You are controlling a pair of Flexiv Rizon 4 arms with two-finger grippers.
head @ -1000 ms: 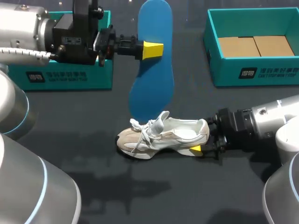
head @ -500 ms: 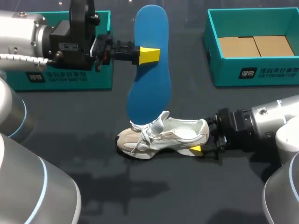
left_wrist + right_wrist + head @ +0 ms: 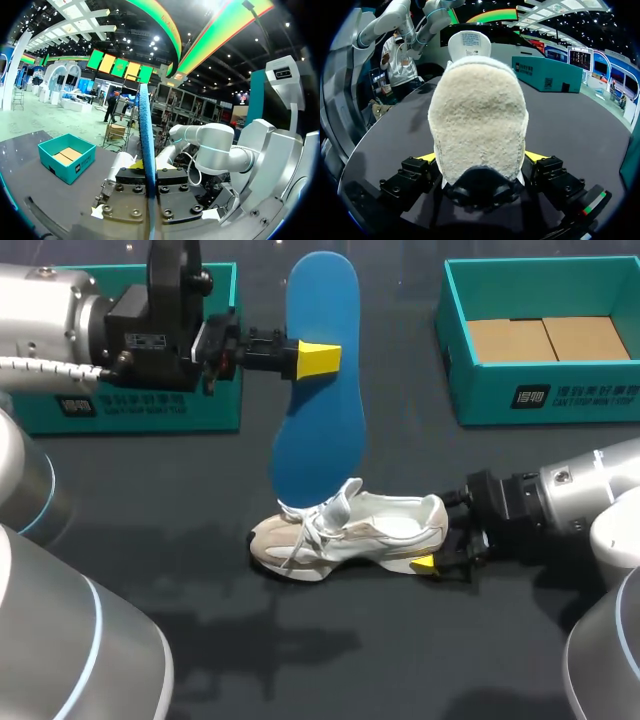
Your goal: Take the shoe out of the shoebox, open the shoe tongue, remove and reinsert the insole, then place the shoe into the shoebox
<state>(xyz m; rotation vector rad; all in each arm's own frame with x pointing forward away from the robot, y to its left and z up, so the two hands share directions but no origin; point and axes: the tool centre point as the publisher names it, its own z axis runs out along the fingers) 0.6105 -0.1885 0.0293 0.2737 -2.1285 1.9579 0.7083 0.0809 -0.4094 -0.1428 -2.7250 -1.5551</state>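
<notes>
A: Quick status: where's the insole?
B: Out of the shoe. The left gripper [image 3: 322,358] is clamped on the blue insole [image 3: 318,440] about mid-length. It hangs upright in the air, wider end lowest, just over the laces [image 3: 300,540] at the shoe's 12 o'clock. Left wrist view agrees: insole sits edge-on between the finger blocks.
A: Shoe?
B: White-and-tan sneaker [image 3: 345,530] flat on the dark table [image 3: 400,650], toe at 9 o'clock, heel at 3. Its tongue [image 3: 346,496] stands up and the opening is exposed. The right gripper [image 3: 434,536] is closed around the heel; right wrist view shows a yellow tip against each side.
A: So the step in hand is reinsert?
B: My read, yes. Removal looks done, boxing isn't.
A: How would you run it?
B: Right arm pins the heel so the sneaker can't slide toward 9. Left arm tips the insole from vertical to a shallow angle, wide end leading, and feeds it under the tongue toward 9. With a mid-length grip the free end will flex, so go slow or it folds on the laces. Release only once the narrow end seats inside the collar.
A: Risks?
B: Insole snags the tongue and pushes it shut, or the fingers foul the collar.
A: Box?
B: Open teal shoebox [image 3: 540,400] with a cardboard liner [image 3: 545,338] inside, at the sneaker's 1 o'clock, well apart. A second teal box part [image 3: 140,405] is at 10 o'clock, behind the left arm.
</notes>
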